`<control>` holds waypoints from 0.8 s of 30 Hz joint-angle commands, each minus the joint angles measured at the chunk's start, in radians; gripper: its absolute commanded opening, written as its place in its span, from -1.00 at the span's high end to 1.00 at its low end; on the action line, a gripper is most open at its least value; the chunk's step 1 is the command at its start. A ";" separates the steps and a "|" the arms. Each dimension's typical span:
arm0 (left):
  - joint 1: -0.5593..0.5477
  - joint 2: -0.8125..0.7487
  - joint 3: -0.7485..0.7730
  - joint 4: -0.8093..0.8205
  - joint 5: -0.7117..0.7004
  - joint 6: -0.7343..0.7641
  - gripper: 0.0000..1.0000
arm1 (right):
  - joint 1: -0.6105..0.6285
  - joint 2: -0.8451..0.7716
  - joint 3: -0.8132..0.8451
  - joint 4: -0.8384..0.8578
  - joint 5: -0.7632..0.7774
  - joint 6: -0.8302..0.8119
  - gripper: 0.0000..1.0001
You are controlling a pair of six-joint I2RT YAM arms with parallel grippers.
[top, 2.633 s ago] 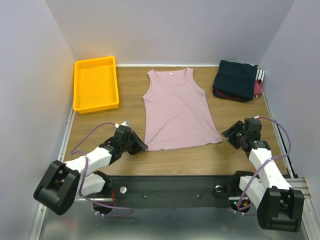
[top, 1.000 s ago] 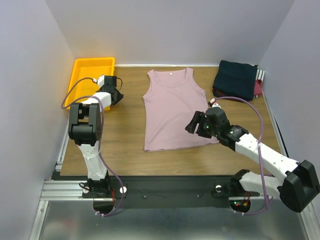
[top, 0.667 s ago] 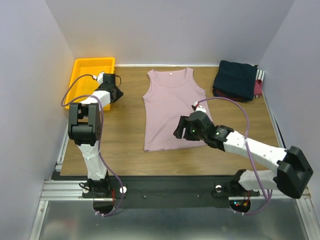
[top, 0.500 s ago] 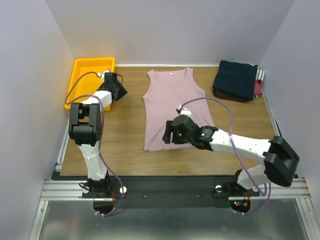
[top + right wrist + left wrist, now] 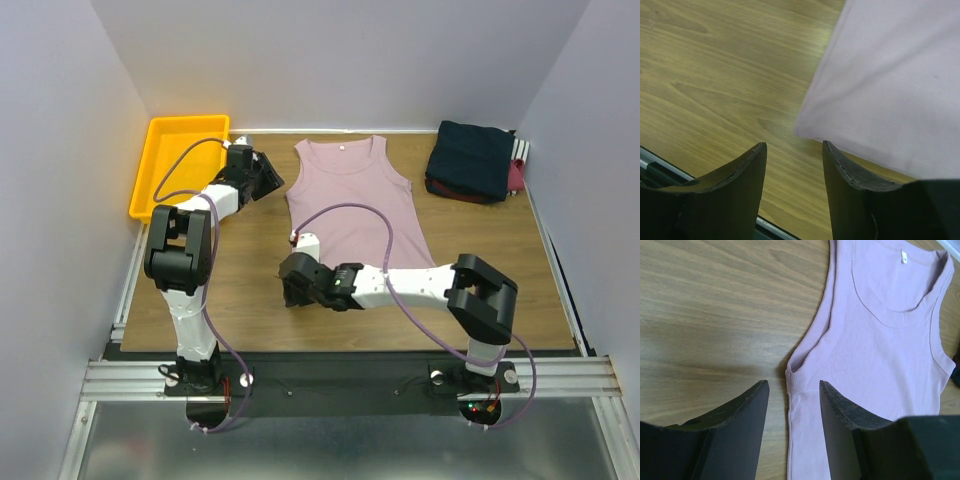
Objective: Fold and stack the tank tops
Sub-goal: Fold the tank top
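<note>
A dusty pink tank top (image 5: 352,205) lies flat on the wooden table, neck toward the far wall. My left gripper (image 5: 274,178) is open beside its left armhole; in the left wrist view the armhole's lower corner (image 5: 792,374) lies just ahead of my open left gripper (image 5: 792,390). My right gripper (image 5: 292,292) is open at the top's lower left hem corner; in the right wrist view that corner (image 5: 807,130) lies just ahead of my open right gripper (image 5: 794,150). A folded dark navy tank top (image 5: 473,157) lies on a maroon one (image 5: 516,178) at the back right.
A yellow plastic tray (image 5: 178,150) stands at the back left against the wall. Grey walls close in the table on three sides. The left arm's purple cable (image 5: 185,165) loops over the tray's edge.
My right gripper has swept left across the pink top's hem to its lower left corner. My left gripper has moved right from the tray to the top's left armhole.
</note>
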 commanded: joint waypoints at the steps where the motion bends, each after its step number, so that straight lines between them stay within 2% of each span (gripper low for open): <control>1: 0.003 -0.064 -0.014 0.046 0.027 0.019 -0.13 | 0.041 0.064 0.092 -0.020 0.096 -0.011 -0.02; 5: 0.003 -0.072 -0.017 0.049 0.035 0.005 -0.12 | 0.073 0.130 0.175 -0.078 0.175 -0.026 0.10; 7: 0.003 -0.075 -0.017 0.049 0.036 0.003 -0.13 | 0.075 0.150 0.189 -0.092 0.192 -0.028 0.10; 13: 0.003 -0.082 -0.014 0.046 0.047 0.002 -0.12 | 0.080 0.219 0.227 -0.118 0.234 -0.038 0.31; 18: 0.003 -0.088 -0.019 0.046 0.050 -0.004 -0.13 | 0.083 0.265 0.252 -0.139 0.243 -0.044 0.35; 24: 0.003 -0.102 -0.042 0.047 0.044 -0.020 -0.12 | 0.098 0.273 0.240 -0.144 0.231 -0.044 0.67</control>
